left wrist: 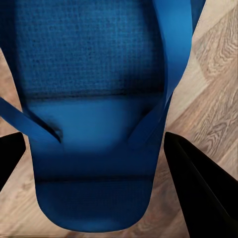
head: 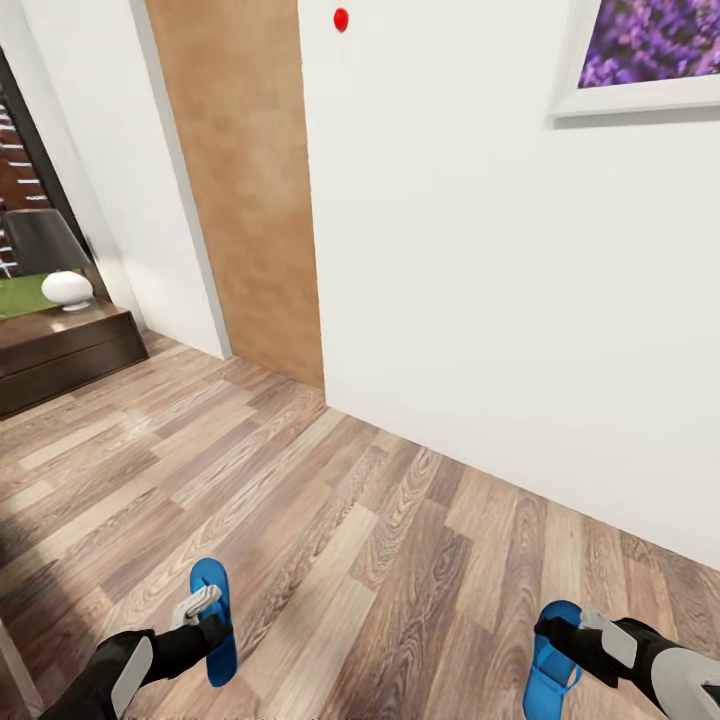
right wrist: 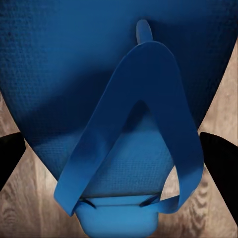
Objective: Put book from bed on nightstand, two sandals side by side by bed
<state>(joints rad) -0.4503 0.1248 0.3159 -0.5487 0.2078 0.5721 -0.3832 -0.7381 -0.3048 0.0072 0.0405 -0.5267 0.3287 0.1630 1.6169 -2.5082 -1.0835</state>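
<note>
Left sandal (left wrist: pixel 94 124): bright blue flip-flop, seen close in the left wrist view, its textured footbed and strap between the two dark fingers (left wrist: pixel 198 193) of the left gripper (head: pixel 205 618). In the head view the same sandal (head: pixel 216 622) sits low at the left, above the wood-plank floor (head: pixel 350 520), with the gripper clamped across its middle.

Right sandal (right wrist: pixel 119 114): matching blue flip-flop, V-shaped strap and toe post facing the right wrist camera, dark fingers (right wrist: pixel 220 163) at either edge. In the head view this sandal (head: pixel 552 668) sits low at the right, with the right gripper (head: pixel 570 640) closed on its side. The two sandals are well apart, one per arm.

Floor: brown and grey planks running diagonally, meeting a white wall (head: pixel 500 300).

Wall fittings: a light wooden door panel (head: pixel 245 190) set in the wall; a small red round marker (head: pixel 341 18) high up just beside the panel; the corner of a white-framed picture (head: pixel 640 55) of purple flowers at upper right.

Nightstand (head: pixel 60 350): low dark-brown cabinet at the far left, well apart from both sandals, bearing a lamp (head: pixel 55 260) with a dark shade and a rounded white base. Behind it, a dark-framed window (head: pixel 18 170) with wooden slats beyond.
</note>
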